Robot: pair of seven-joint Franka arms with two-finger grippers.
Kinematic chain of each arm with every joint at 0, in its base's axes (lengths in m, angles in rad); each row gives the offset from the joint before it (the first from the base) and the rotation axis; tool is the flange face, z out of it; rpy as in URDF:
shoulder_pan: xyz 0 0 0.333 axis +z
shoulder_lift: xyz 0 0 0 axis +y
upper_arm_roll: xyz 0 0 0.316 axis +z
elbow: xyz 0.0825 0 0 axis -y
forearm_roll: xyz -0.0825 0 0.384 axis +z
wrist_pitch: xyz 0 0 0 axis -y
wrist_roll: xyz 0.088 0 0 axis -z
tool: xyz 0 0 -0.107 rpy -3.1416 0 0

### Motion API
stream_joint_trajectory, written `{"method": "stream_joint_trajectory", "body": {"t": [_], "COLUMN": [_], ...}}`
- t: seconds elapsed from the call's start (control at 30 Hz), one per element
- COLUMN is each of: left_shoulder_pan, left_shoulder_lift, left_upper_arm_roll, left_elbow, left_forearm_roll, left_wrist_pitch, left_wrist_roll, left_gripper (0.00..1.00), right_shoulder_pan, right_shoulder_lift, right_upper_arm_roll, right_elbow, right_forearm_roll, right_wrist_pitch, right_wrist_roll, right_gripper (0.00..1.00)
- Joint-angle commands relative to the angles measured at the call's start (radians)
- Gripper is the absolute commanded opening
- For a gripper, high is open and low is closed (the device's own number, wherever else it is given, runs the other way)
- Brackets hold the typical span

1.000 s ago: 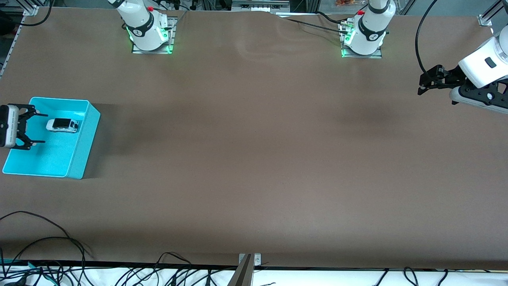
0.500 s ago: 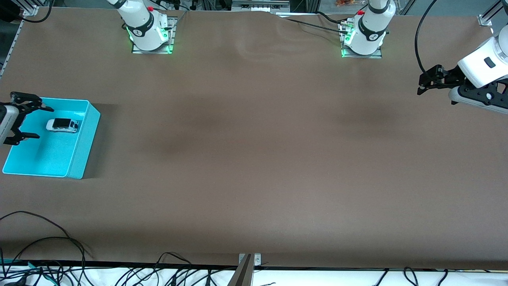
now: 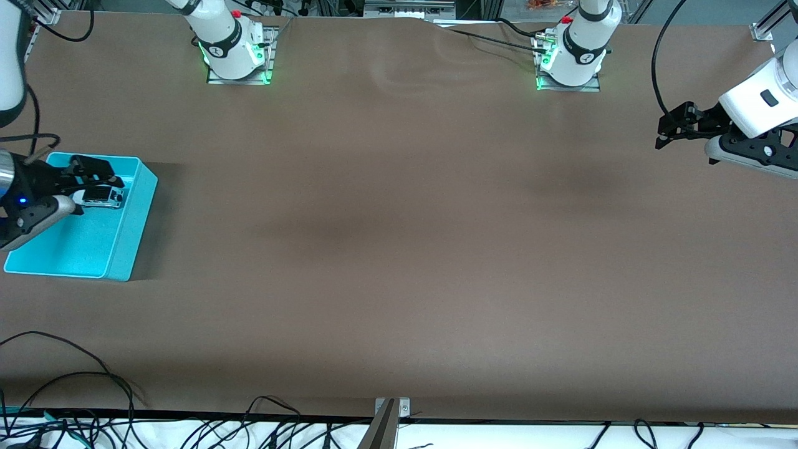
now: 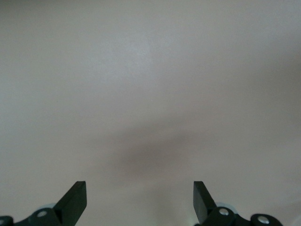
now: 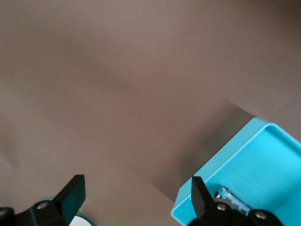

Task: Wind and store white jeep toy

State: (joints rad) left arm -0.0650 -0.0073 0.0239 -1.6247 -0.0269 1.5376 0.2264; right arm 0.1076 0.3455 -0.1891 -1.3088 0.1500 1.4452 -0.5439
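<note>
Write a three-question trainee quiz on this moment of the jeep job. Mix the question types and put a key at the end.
1. True or false: the white jeep toy lies inside the turquoise bin.
2. Which best describes the right end effector? A) shut on the jeep; B) open, up over the bin; C) resting on bare table at mid-table.
3. Fill in: the left end effector is open and holds ____ , waiting over the left arm's end of the table.

Key: 1 true; 2 B; 3 nothing.
</note>
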Motion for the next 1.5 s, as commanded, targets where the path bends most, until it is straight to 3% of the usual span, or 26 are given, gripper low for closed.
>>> {"method": "stream_joint_trajectory", "body": {"t": [0.0,0.63,0.83,1.03,1.17,1.47], "left_shoulder_pan": [-0.002,-0.002,-0.002,-0.002,-0.004,-0.004], "left_shoulder_lift": [-0.007,-0.007,-0.007,-0.007,-0.007,-0.007], "left_upper_arm_roll": [0.005,0.005,0.005,0.005,0.004,0.004], "left_elbow": [0.006,0.006,0.006,0.006,0.006,0.006], "left_forearm_roll": [-0.027,-0.027,-0.027,-0.027,-0.027,-0.027], "left_wrist_pitch": [-0.014,-0.014,-0.014,-0.014,-0.013,-0.014], "left_wrist_roll": [0.002,-0.001,-0.002,-0.001,-0.005,-0.002], "left_gripper": [1.0,1.0,1.0,1.0,1.0,1.0], "right_shoulder_pan": [0.037,0.112,0.077,-0.066,-0.088,-0.103], "right_shoulder_lift": [-0.031,-0.117,-0.183,-0.273,-0.329,-0.31], "right_upper_arm_roll": [0.0,0.006,0.114,0.266,0.278,0.278], "right_elbow": [0.023,-0.064,-0.139,-0.269,-0.351,-0.328], "right_forearm_roll": [-0.029,-0.101,-0.153,-0.159,-0.158,-0.152], "right_wrist_pitch": [-0.045,-0.068,-0.049,0.015,0.076,0.139], "right_wrist_roll": [0.198,0.357,0.493,0.552,0.552,0.552], "right_gripper": [1.0,1.0,1.0,1.0,1.0,1.0]}}
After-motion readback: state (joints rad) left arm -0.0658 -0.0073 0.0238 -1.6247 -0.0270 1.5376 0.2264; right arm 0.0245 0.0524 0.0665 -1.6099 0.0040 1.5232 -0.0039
